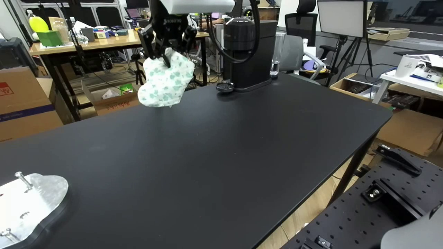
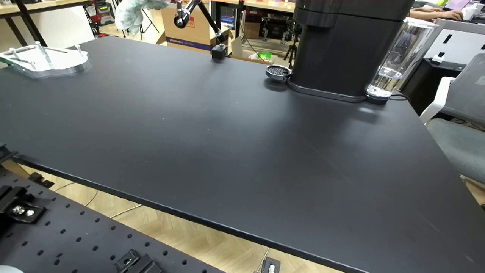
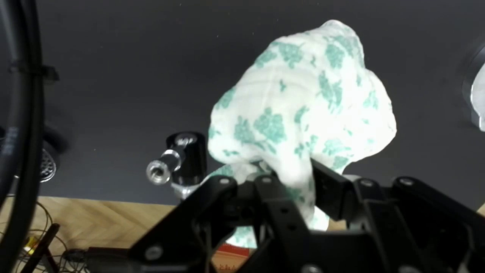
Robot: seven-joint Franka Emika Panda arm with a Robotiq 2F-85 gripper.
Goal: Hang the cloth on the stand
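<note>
The cloth is white with green leaf prints. It hangs bunched from my gripper above the far edge of the table. In the wrist view, the cloth is pinched between the two fingers and spreads out past them. The cloth also shows at the top of an exterior view, where my gripper is out of view. A white board with upright metal pegs lies on the table. A black jointed pole is clamped at the table's far edge. I cannot tell which is the stand.
A black coffee machine with a clear water tank stands at the table's edge, its round metal basket sticking out low. The pole's joint is close beside the cloth in the wrist view. A cable loops along the arm.
</note>
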